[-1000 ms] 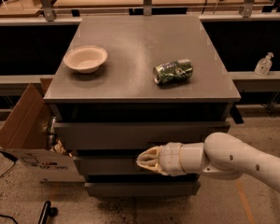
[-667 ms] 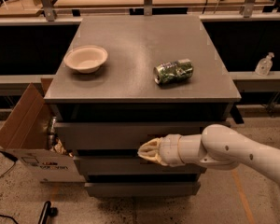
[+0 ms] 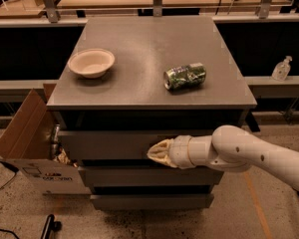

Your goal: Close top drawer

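Top drawer (image 3: 109,144) sits directly below counter's (image 3: 139,34) front edge, front panel standing slightly proud, dark gap above. Gripper (image 3: 153,152) against panel near mid-width, fingers pressed together to a point. Arm (image 3: 249,153) reaches in from right. Bowl (image 3: 91,62) near counter's left edge; crushed can (image 3: 185,76) on its side toward right edge, the two well apart.

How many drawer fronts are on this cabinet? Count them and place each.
3. The top drawer sits just under the cabinet top, with the gripper at its front. The middle drawer is below it. The bottom drawer is lowest. None seems hidden.
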You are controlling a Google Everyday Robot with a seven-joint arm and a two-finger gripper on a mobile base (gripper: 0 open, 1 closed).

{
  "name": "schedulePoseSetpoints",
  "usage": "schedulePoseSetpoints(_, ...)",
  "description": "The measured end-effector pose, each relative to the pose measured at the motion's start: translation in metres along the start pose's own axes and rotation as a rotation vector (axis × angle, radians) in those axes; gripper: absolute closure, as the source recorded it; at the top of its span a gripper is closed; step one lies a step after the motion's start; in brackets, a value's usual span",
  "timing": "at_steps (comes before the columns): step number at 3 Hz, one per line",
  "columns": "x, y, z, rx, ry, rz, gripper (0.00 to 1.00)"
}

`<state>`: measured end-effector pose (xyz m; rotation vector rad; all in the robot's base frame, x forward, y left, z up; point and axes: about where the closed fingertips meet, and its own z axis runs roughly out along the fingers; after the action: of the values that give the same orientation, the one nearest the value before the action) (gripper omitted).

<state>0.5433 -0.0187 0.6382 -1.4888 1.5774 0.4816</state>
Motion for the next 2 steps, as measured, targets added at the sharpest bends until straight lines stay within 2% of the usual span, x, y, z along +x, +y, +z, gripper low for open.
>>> schedulePoseSetpoints(2, 0.0141, -0.0215, -0.0009, 0.044, 0.021, 0.061, 1.0)
